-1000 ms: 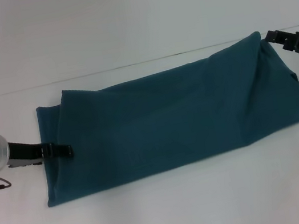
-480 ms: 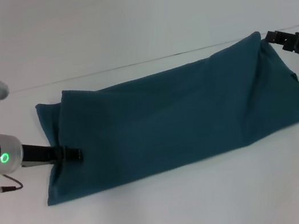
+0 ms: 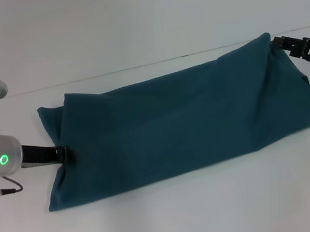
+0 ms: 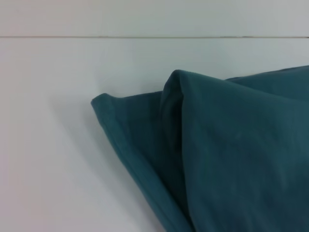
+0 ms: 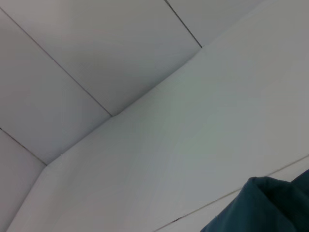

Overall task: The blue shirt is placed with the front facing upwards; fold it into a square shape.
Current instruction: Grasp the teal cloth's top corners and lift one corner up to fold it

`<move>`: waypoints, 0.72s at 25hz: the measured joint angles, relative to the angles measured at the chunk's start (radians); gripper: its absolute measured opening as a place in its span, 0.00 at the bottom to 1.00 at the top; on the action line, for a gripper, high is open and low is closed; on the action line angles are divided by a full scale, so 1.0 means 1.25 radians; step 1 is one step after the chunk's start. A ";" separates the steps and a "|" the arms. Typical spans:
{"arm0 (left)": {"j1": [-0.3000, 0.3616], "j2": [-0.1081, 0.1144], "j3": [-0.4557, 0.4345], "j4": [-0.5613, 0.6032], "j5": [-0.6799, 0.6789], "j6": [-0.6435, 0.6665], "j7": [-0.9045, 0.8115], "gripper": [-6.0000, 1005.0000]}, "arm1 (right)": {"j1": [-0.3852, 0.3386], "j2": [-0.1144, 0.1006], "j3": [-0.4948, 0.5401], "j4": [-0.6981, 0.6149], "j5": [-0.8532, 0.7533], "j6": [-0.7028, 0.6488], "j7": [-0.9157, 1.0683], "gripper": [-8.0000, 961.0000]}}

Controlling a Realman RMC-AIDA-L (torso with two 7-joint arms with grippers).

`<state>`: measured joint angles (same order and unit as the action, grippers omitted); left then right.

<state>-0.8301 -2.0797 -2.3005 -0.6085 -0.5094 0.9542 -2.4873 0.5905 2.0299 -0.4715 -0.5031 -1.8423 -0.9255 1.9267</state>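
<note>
Folding the blue shirt [image 3: 174,124], stretched left-to-right on the white table [image 3: 179,220].
Left gripper [image 3: 66,155] at its left end, right gripper [image 3: 277,42] at its far right corner; whether either grips, I cannot tell.

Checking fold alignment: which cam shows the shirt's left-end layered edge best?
Left wrist view: the blue shirt fills its right part, with the stacked fold edges at that end clearly separated. Head view shows the whole shirt but that end only small. Right wrist view catches just a raised corner.
</note>
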 joint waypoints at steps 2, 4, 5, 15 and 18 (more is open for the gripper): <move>0.001 0.000 0.002 0.002 0.000 0.000 0.001 0.24 | 0.000 0.001 -0.002 0.000 0.000 -0.003 0.000 0.74; 0.002 0.000 0.003 0.002 0.000 0.000 0.001 0.15 | 0.000 0.001 -0.002 0.000 0.000 -0.005 0.000 0.74; 0.003 0.000 0.001 -0.001 0.000 0.001 0.002 0.11 | 0.000 0.001 -0.002 0.000 0.000 -0.006 0.000 0.74; 0.041 -0.020 0.001 -0.103 -0.029 0.055 0.002 0.04 | -0.007 0.002 -0.002 -0.007 0.006 -0.014 -0.020 0.74; 0.048 -0.021 -0.003 -0.127 -0.047 0.077 0.011 0.03 | -0.006 0.007 0.000 -0.010 0.007 -0.017 -0.034 0.74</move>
<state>-0.7696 -2.1055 -2.3048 -0.7667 -0.5683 1.0505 -2.4734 0.5833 2.0387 -0.4720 -0.5150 -1.8341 -0.9470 1.8844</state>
